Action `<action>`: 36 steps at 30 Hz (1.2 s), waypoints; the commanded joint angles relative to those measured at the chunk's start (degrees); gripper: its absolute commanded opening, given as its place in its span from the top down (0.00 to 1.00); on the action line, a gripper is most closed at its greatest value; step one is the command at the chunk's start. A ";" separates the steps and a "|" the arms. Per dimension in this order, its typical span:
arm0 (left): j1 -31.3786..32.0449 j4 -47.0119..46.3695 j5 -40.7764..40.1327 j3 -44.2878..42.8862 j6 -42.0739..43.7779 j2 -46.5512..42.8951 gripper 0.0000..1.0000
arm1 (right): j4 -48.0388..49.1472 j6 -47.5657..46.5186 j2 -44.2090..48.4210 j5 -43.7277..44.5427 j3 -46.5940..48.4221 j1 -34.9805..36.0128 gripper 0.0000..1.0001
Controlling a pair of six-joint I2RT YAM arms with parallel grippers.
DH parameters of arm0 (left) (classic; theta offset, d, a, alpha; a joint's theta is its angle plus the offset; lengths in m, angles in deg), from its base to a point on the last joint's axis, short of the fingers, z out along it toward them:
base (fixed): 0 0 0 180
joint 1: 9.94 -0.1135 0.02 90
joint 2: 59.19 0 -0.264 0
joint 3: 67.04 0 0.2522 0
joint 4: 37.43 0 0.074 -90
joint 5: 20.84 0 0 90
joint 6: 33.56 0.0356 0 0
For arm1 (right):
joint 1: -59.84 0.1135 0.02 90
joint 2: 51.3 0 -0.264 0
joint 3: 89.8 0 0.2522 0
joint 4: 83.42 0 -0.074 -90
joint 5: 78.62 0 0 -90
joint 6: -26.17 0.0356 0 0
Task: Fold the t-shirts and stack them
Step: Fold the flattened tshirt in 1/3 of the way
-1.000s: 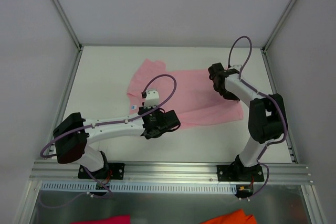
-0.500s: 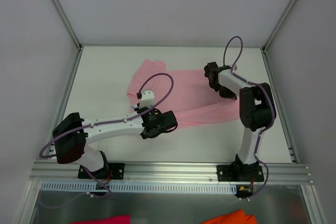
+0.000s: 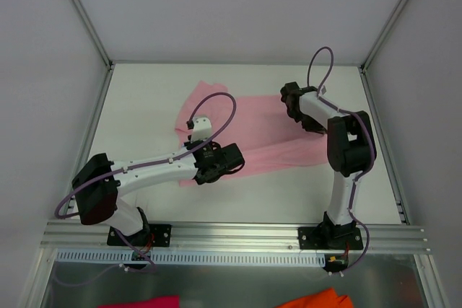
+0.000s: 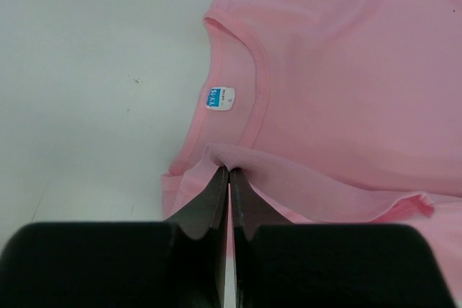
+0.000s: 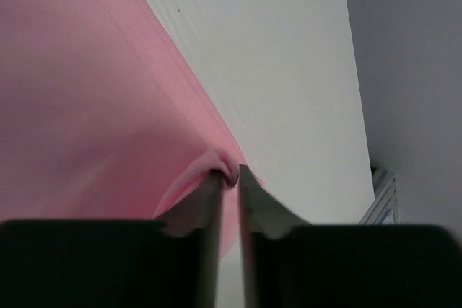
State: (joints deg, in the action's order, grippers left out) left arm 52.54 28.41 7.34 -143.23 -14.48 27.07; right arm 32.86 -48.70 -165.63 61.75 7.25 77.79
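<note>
We see the plain light pink short-sleeved thin cloth t-shirt [image 3: 271, 135] lying mostly flat on the white desk [image 3: 144, 99], approx mid-desk btw the two arms. One sleeve pokes toward the far left and the body runs to the right. In the top cam the left end effector [image 4: 229, 172] sits over the shirt's near-left part, and the right end effector [image 5: 229, 173] is at its far-right part. Left wrist cam: both dark fingers [image 4: 206, 203] are pressed together w/ a raised ridge of pink cloth pinched at the tips, so we call it clenched on the t-shirt, just on the near side of the neckline. A small white neck label [image 4: 219, 98] w/ blue print sits inside the collar ahead of the tips, not touching them; the print is too small to read. Bare desk lies left of the collar in that view. Right wrist cam: fingers nearly closed w/ a small bunch of pink cloth caught btw the tips, right at the shirt's edge where cloth meets bare desk, but it's opening to let go of the t-shirt. At the bottom edge of the top cam, below the alu rail [image 3: 238, 236], we see a magenta cloth scrap [image 3: 148, 301] and an orange cloth scrap [image 3: 317, 298], well apart from the t-shirt.
</note>
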 commanded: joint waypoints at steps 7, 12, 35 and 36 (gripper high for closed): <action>-0.87 -3.56 -1.20 -1.20 4.12 2.42 1.00 | -1.03 1.12 2.34 5.26 1.18 -0.64 0.35; -1.30 -6.89 -1.20 -1.55 7.98 2.95 1.00 | 0.56 2.87 9.02 6.49 -3.03 -0.12 0.35; -11.06 -16.63 0.47 -5.33 19.84 7.16 1.00 | 0.29 1.04 23.00 8.16 -8.14 7.36 0.35; -11.76 -17.18 0.65 -5.59 20.72 7.52 1.00 | 0.21 0.95 23.00 8.25 -8.23 7.36 0.34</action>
State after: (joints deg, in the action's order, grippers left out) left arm 41.98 15.34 7.73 -146.34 1.50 33.60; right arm 34.00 -47.91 -144.80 67.72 -0.97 84.89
